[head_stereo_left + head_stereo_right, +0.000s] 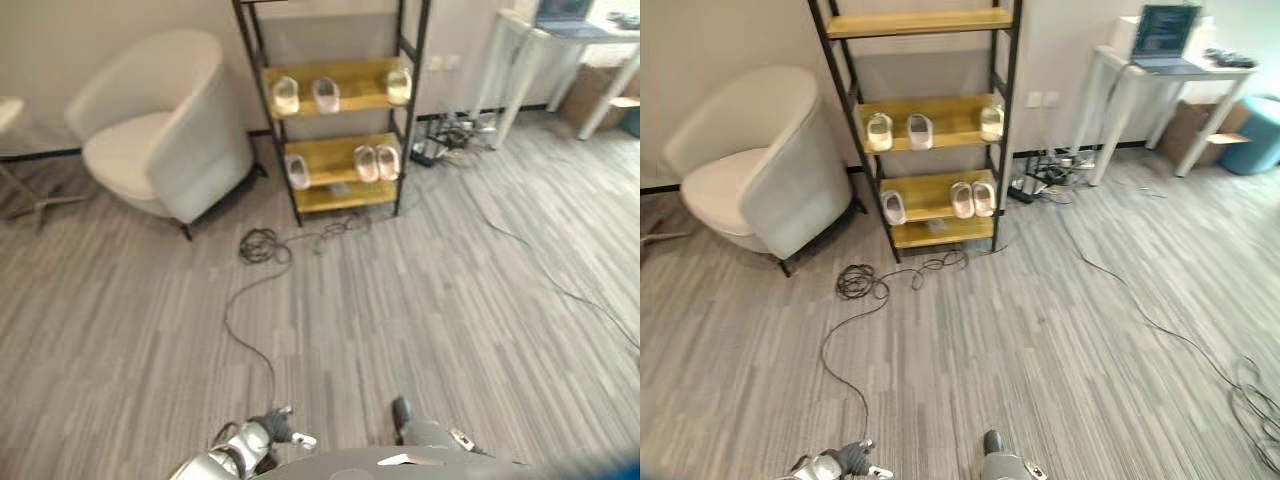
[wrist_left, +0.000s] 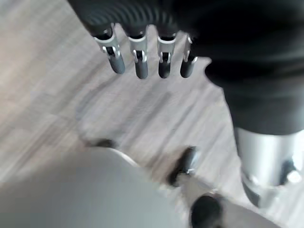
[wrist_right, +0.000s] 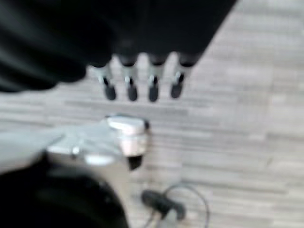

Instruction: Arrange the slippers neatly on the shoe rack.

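Shoe rack (image 1: 925,130): a black-framed unit with yellow wooden shelves, standing against the wall at the far side of the floor (image 1: 1040,330). Three pale slippers sit on its middle shelf (image 1: 950,118), two close together toward the armchair side (image 1: 879,131) (image 1: 920,130) and one at the opposite end (image 1: 991,121). Three more sit on the shelf below (image 1: 930,195): a single slipper on the armchair side (image 1: 894,207) and a pair touching side by side at the other end (image 1: 972,198). The top shelf (image 1: 918,22) carries nothing. A white armchair (image 1: 755,165) stands just beside the rack; a white desk (image 1: 1160,75) with an open laptop (image 1: 1165,38) stands on the rack's other side, well apart. A coil of cord (image 1: 855,282) lies on the floor in front of the rack. Left hand (image 2: 142,59) and right hand (image 3: 142,85): both far from the rack, over bare floor, fingers straight and apart, holding nothing.
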